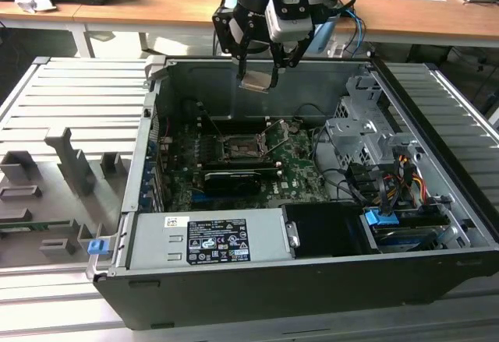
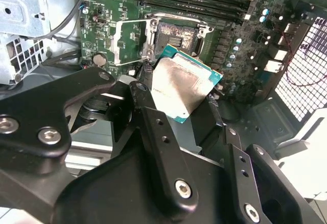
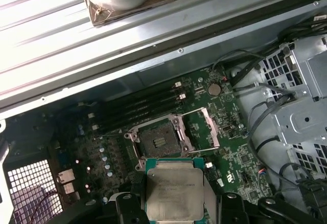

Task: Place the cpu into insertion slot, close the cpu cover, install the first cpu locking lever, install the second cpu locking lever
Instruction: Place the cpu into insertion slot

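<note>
The gripper [image 1: 258,75] hung above the open computer case [image 1: 234,303], its fingers pinching the cpu [image 2: 183,87] by two opposite edges. The chip was clear of the motherboard [image 3: 232,157] and not seated. Near the board's middle, the insertion slot [image 3: 157,141] lay bare, with the cpu cover [image 3: 202,128] swung open beside it.

One cpu [image 3: 174,191], one insertion slot [image 3: 157,141] — perhaps four memory slots [image 3: 135,106]

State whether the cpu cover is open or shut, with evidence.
Open. The cover stands raised beside the slot, whose recess lies bare; the claw holds the cpu.
</note>
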You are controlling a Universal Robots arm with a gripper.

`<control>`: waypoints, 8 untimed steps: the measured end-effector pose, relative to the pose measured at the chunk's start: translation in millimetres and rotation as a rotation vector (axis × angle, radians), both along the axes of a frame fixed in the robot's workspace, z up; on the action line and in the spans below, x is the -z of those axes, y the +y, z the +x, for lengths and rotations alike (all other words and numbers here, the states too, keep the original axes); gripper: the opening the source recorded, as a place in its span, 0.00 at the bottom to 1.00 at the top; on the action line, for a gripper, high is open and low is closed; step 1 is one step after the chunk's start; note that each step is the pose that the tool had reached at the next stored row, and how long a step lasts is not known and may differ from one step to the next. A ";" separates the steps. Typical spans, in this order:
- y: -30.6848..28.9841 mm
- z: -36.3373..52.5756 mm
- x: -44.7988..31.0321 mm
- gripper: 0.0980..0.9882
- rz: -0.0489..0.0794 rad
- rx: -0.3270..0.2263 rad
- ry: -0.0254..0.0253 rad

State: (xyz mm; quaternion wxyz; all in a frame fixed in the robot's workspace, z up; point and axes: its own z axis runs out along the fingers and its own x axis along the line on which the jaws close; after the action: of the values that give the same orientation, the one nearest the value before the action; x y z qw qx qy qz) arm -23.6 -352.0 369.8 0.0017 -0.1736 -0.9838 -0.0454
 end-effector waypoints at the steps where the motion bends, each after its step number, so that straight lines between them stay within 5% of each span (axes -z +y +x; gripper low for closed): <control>1: 0.0 0.0 0.0 0.50 0.000 0.004 0.0000; 8: 0.0 0.0 0.3 0.50 0.000 0.027 0.0001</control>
State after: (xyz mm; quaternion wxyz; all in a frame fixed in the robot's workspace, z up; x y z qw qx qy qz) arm -23.6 -352.0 369.5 0.0011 -0.1871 -0.9813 -0.0454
